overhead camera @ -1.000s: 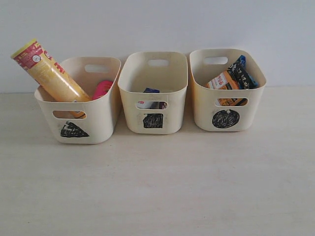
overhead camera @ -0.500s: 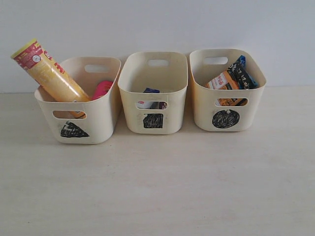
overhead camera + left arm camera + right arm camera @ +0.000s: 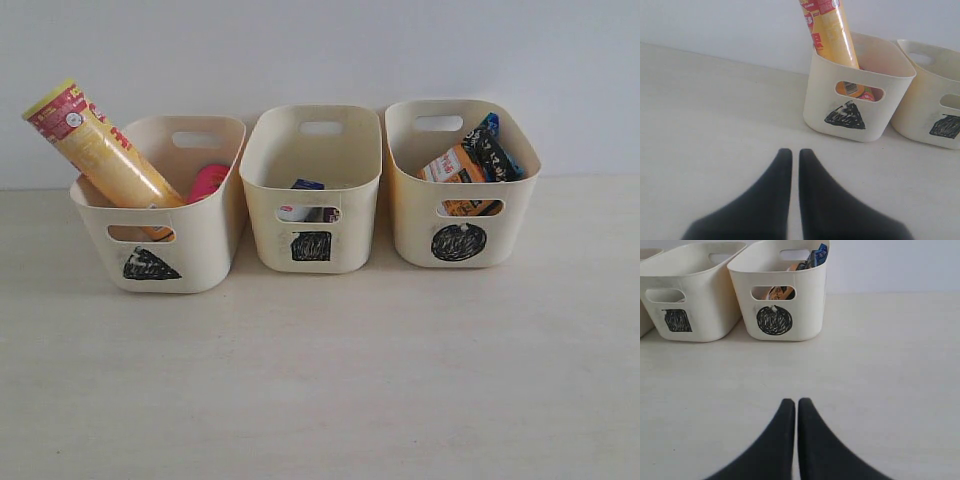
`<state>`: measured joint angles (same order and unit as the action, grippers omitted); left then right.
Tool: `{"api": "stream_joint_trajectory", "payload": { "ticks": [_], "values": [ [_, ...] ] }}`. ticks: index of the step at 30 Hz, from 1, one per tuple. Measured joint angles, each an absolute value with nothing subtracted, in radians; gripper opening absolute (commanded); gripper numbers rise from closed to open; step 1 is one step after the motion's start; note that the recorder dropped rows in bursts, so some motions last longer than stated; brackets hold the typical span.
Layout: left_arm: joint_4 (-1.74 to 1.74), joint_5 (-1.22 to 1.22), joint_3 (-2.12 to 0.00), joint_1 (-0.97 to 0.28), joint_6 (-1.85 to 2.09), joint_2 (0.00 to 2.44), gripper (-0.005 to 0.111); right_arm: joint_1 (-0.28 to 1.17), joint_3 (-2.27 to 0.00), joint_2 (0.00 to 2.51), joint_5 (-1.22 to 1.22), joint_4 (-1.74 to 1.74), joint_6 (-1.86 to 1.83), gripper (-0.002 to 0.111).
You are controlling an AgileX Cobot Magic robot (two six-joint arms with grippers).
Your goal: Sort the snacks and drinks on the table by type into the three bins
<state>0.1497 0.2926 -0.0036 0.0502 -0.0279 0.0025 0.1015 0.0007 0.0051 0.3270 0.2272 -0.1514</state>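
Three cream bins stand in a row at the back. The triangle bin (image 3: 205,250) holds the yellow chip tube (image 3: 100,147), leaning out to the left, and the pink tube (image 3: 208,181) lying low inside. In the square bin (image 3: 350,215) the white-and-blue carton (image 3: 301,190) shows, with a dark carton edge (image 3: 328,214) behind the handle hole. The circle bin (image 3: 410,225) contains the orange bag (image 3: 452,166) and the blue-and-black bag (image 3: 490,148). Neither arm shows in the exterior view. My left gripper (image 3: 791,153) is shut and empty over bare table, well short of the triangle bin (image 3: 815,100). My right gripper (image 3: 791,402) is shut and empty, short of the circle bin (image 3: 810,305).
A plain pale wall runs behind the bins. The light wooden table (image 3: 320,380) stretches in front of them with nothing lying on it in any view.
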Motion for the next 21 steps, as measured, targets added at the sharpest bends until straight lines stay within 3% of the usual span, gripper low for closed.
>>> {"api": "stream_joint_trajectory", "payload": {
  "ticks": [21],
  "values": [
    [0.15, 0.293, -0.004, 0.05, -0.028, 0.003, 0.005, 0.023, 0.001, 0.005, 0.345, 0.06, -0.181, 0.0]
  ]
}}
